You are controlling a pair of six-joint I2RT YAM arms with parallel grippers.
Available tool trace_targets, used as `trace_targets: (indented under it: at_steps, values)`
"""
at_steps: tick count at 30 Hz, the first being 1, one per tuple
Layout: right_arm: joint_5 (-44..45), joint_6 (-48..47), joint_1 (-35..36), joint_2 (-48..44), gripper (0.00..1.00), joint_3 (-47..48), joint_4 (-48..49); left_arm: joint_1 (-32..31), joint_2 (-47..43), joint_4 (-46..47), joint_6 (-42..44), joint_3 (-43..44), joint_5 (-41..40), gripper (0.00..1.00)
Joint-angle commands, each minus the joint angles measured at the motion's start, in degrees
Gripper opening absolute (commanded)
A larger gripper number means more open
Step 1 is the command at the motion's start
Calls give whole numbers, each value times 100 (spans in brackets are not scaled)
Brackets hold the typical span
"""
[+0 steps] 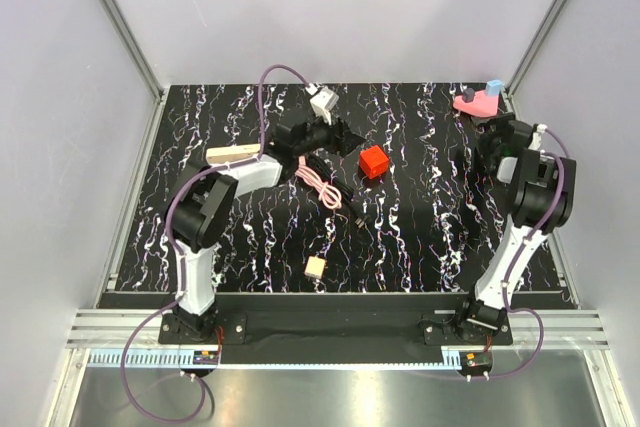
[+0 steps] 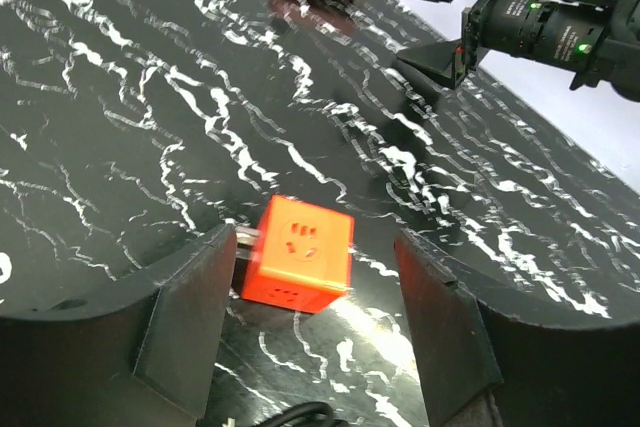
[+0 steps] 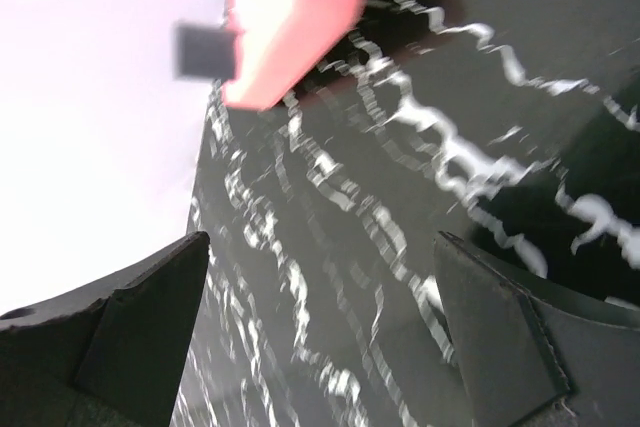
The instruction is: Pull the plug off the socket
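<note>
Socket (image 1: 230, 155) beside right arm, red cube (image 1: 374, 161) apart

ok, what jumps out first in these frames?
The red cube mid-table pops against the black marbled table, just ahead of the open left gripper. A pink cable coils to its left, and a pink block sits in the far right corner, in front of the open right gripper.
</note>
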Motion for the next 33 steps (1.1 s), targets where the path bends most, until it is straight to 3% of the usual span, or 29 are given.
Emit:
trace_targets:
  at_steps: [1, 4, 13, 21, 26, 33]
  values:
    - [361, 596, 0, 539, 99, 463, 828, 252, 376, 456, -60, 359, 225, 69]
    - [493, 789, -8, 917, 100, 894, 601, 490, 596, 851, -648, 474, 515, 68]
    - [968, 1282, 26, 1420, 100, 1791, -332, 499, 1115, 1072, -1019, 1010, 621, 68]
    - [1003, 1335, 105, 1675, 96, 2064, -552, 271, 1133, 887, -694, 1177, 595, 67]
    - [950, 1230, 158, 1877, 89, 2344, -622, 218, 1142, 843, -667, 1221, 577, 66]
    - [968, 1194, 167, 2000, 88, 2406, -578, 95, 1063, 510, -256, 1327, 402, 66]
